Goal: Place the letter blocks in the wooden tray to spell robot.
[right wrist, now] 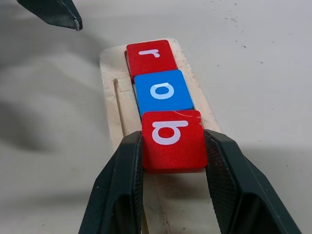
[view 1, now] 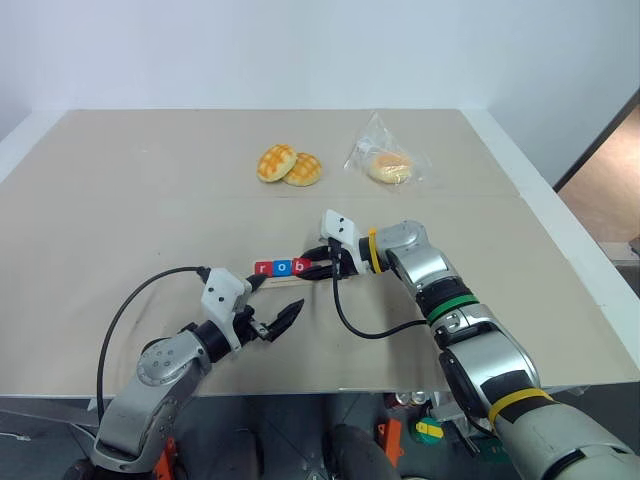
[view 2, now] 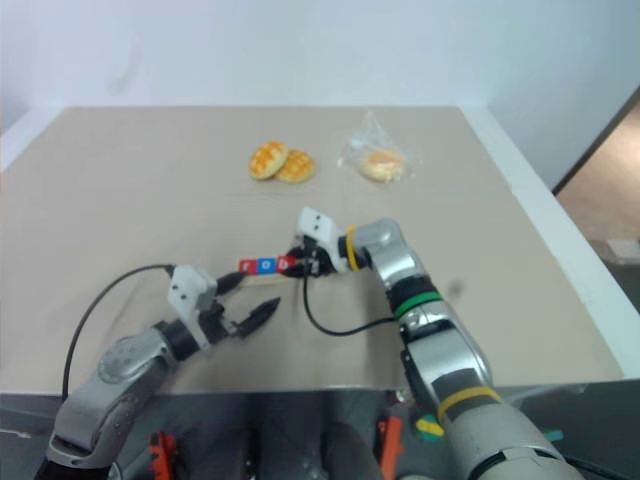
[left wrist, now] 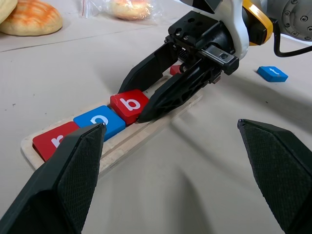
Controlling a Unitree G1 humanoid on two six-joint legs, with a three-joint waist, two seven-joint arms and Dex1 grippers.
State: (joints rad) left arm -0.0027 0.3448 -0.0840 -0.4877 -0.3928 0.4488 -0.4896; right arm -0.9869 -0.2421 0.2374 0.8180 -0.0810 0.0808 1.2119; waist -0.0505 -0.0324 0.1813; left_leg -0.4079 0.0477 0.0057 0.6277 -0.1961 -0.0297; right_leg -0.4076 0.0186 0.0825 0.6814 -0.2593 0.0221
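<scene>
The wooden tray [right wrist: 113, 92] lies on the table in front of me. In it sit a red r block [right wrist: 151, 53], a blue o block [right wrist: 163, 92] and a red b block [right wrist: 171, 146], side by side. My right gripper [right wrist: 173, 139] is shut on the b block, one finger pressed on each side. My left gripper [view 1: 282, 292] hovers open just in front of the tray's left part and holds nothing. A blue letter block [left wrist: 273, 73] lies on the table beyond the right gripper. A bit of red [left wrist: 176, 69] peeks out behind its fingers.
Two golden buns [view 1: 289, 165] sit at the back middle of the table, with a bagged bun [view 1: 390, 166] to their right. Black cables loop on the table beside both wrists. The table's front edge runs close under my arms.
</scene>
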